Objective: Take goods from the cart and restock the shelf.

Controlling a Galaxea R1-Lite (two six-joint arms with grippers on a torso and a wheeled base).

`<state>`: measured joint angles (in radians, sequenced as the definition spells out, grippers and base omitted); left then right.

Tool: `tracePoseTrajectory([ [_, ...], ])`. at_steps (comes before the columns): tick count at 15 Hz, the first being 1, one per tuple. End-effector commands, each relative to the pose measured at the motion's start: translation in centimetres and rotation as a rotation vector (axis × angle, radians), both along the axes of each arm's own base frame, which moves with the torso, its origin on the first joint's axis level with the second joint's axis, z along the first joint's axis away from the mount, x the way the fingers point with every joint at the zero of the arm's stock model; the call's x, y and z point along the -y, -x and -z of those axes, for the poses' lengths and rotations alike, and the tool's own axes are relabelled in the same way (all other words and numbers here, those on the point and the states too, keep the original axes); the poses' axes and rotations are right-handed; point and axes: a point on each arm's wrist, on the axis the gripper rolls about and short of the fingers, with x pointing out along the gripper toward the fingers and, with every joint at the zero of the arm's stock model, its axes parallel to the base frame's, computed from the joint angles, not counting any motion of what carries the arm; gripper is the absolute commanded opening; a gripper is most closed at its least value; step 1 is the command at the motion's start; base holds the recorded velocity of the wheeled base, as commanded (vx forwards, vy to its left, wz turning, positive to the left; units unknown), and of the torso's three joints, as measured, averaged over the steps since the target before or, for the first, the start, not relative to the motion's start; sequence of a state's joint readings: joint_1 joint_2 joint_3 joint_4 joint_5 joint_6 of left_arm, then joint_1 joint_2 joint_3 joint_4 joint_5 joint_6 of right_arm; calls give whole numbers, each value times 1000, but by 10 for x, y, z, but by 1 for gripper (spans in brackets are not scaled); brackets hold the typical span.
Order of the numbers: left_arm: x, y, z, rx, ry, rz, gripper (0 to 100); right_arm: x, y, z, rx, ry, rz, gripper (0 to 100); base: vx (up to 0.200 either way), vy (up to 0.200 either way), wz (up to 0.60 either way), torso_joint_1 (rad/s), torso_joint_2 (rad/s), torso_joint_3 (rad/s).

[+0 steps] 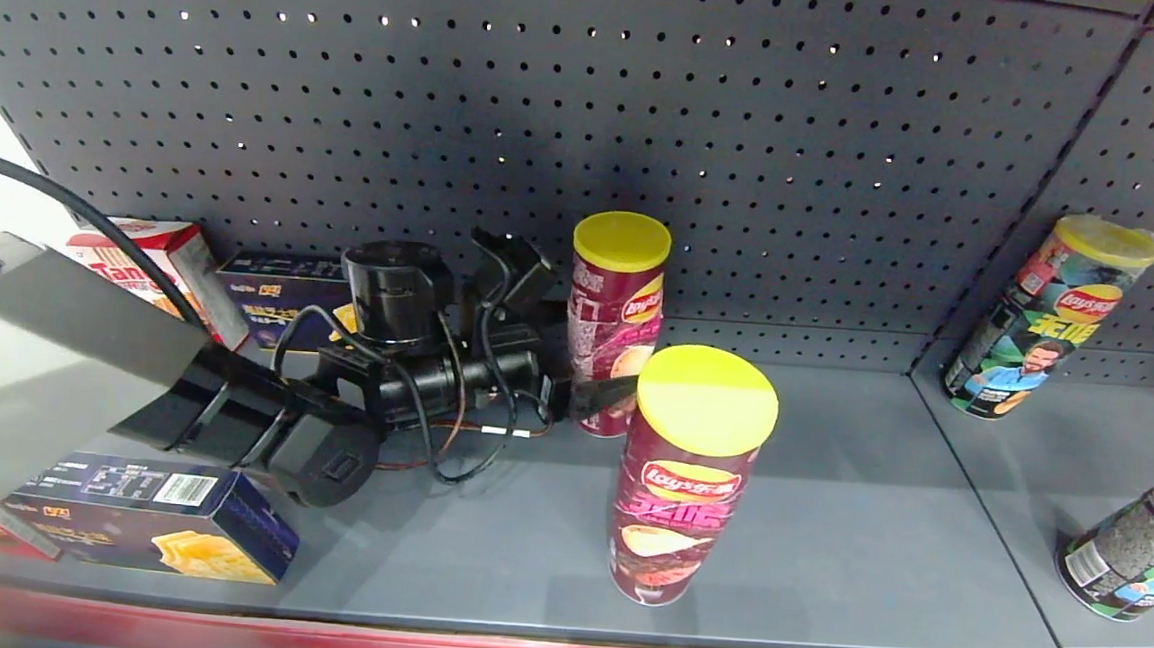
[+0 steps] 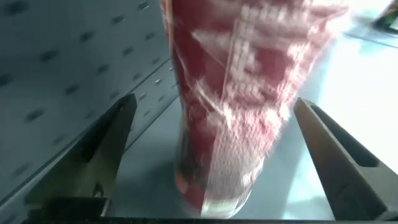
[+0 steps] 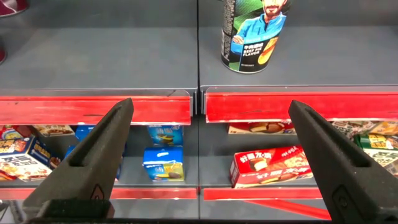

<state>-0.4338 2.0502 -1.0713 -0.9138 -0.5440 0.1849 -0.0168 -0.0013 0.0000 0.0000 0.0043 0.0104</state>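
Two maroon chip cans with yellow lids stand upright on the grey shelf. The rear can is near the pegboard, and the front can is closer to the shelf edge. My left gripper reaches in from the left at the rear can's lower half. In the left wrist view this can stands between the open fingers, with a gap on each side. My right gripper is open with nothing in it, and it faces the shelf's red front edge.
Boxes lie at the shelf's left: a blue one in front, a red-and-white one and a dark one behind. Green-and-black cans stand in the right bay. A lower shelf holds a red box and blue packs.
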Motion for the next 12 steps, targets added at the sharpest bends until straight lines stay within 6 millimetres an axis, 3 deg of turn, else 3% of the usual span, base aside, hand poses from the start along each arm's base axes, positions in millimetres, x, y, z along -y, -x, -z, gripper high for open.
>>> tracePoseTrajectory([
  [1, -16, 14, -22, -7, -12, -80, 100, 0, 0, 0, -1, 0, 0, 100, 0, 0, 0, 0, 0, 0],
  [5, -24, 30, -33, -33, -34, -155, 100, 0, 0, 0, -1, 0, 0, 100, 0, 0, 0, 0, 0, 0],
  [12, -27, 27, -30, 7, -112, -289, 100, 0, 0, 0, -1, 0, 0, 100, 0, 0, 0, 0, 0, 0],
])
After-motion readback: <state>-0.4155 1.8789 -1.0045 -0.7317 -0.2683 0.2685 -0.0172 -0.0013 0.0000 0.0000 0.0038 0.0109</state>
